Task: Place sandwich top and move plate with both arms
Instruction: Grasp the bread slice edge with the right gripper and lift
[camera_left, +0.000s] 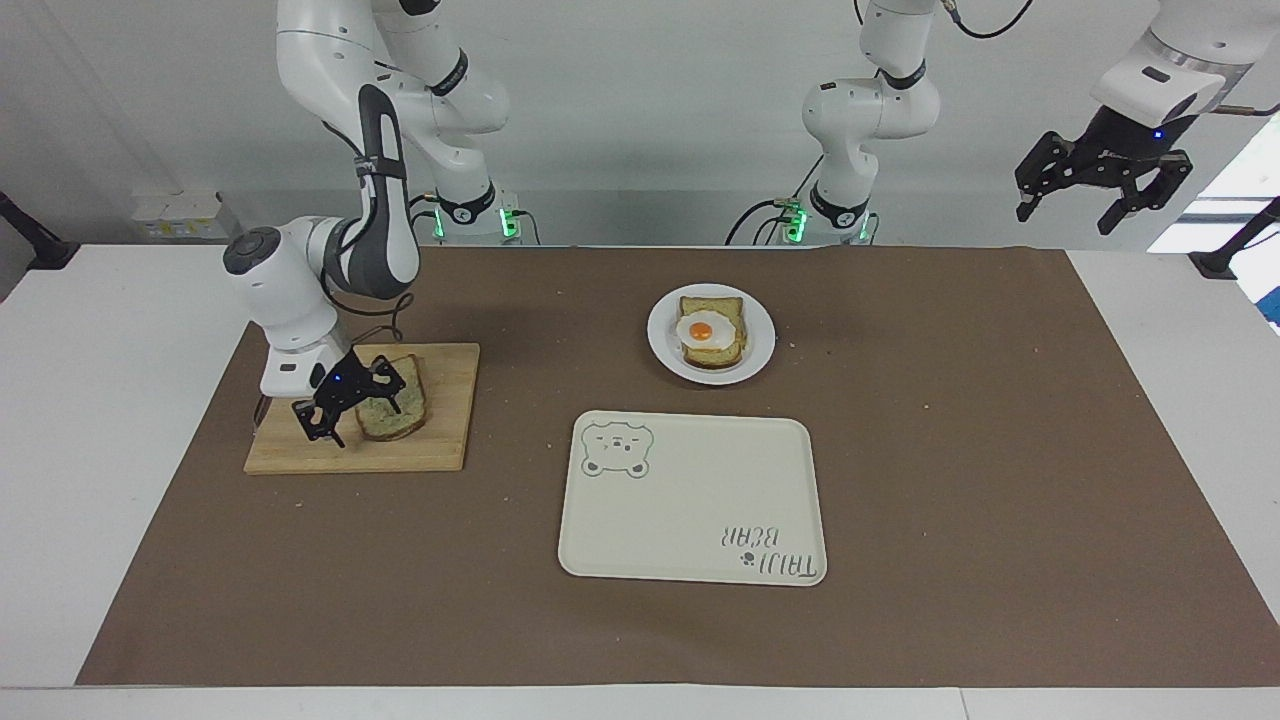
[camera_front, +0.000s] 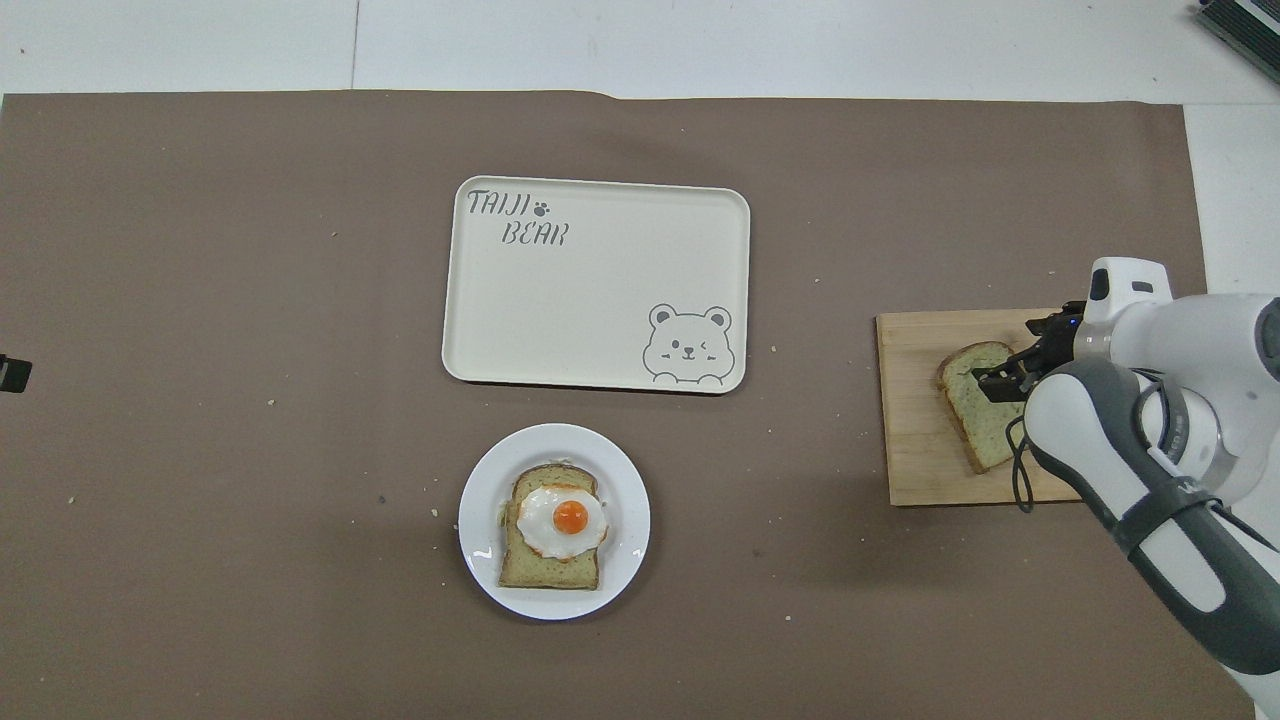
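Observation:
The sandwich top (camera_left: 397, 414) lies on a wooden cutting board (camera_left: 445, 425) at the right arm's end of the table; it also shows in the overhead view (camera_front: 972, 420). My right gripper (camera_left: 352, 405) is low over the slice's edge with its fingers spread, one over the bread and one over the bare board (camera_front: 915, 450). The white plate (camera_left: 760, 345) holds a toast with a fried egg (camera_left: 710, 332) and stands nearer to the robots than the tray. My left gripper (camera_left: 1105, 195) waits open, high over the left arm's end of the table.
A cream bear-print tray (camera_left: 690, 500) lies in the middle of the brown mat, farther from the robots than the plate (camera_front: 628, 500). Crumbs are scattered on the mat.

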